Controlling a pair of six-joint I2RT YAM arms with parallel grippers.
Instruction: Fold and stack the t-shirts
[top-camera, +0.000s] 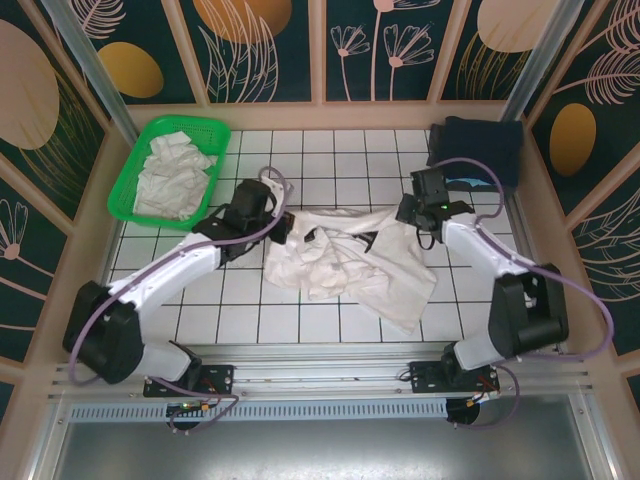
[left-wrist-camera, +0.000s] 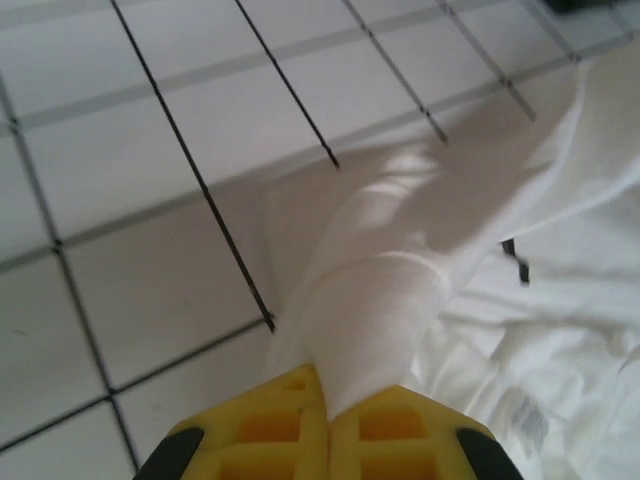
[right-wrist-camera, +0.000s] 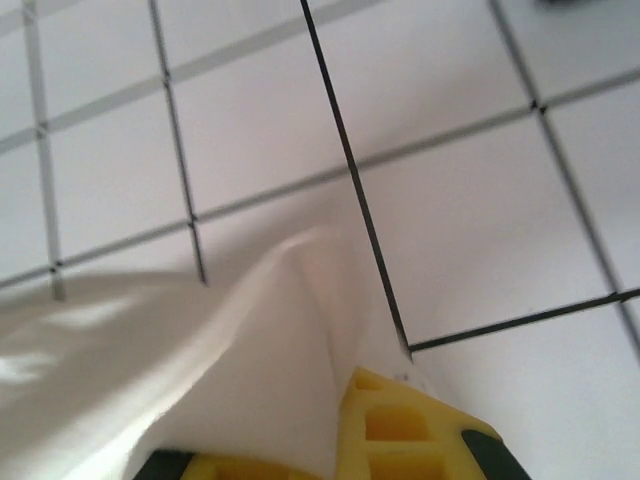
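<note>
Pinching entry, item one: white t-shirt (top-camera: 340, 265), lying crumpled across the middle of the tiled table (top-camera: 250, 320), between the two arms.

Left gripper (left-wrist-camera: 328, 425): yellow fingers (left-wrist-camera: 270, 430) are pressing together on a rolled ridge of cloth at the shirt's left edge.

Right gripper (right-wrist-camera: 310, 450): fingers are clamping a thin peak of fabric at the shirt's far right edge.

Step in hand, as judged: spreading the shirt flat before folding. Handling advice: raising both pinches together, drawing them apart evenly until the wrinkles are easing out, stopping short of stretching, then lowering the hem squarely along the tile lines. Soft cloth is likely slipping if tugged sharply.

Materials:
- Shirt: matte, limp, heavily creased.
- Tiles: smooth white squares, dark grout lines running between.
- Fingers: hard yellow plastic, pocketed like a waffle.
- Basket (top-camera: 128, 165): green perforated plastic, sitting at the far left corner, holding more white shirts (top-camera: 175, 170) in a loose heap.
- Dark cloth (top-camera: 480, 145): navy, resting at the far right corner.
</note>
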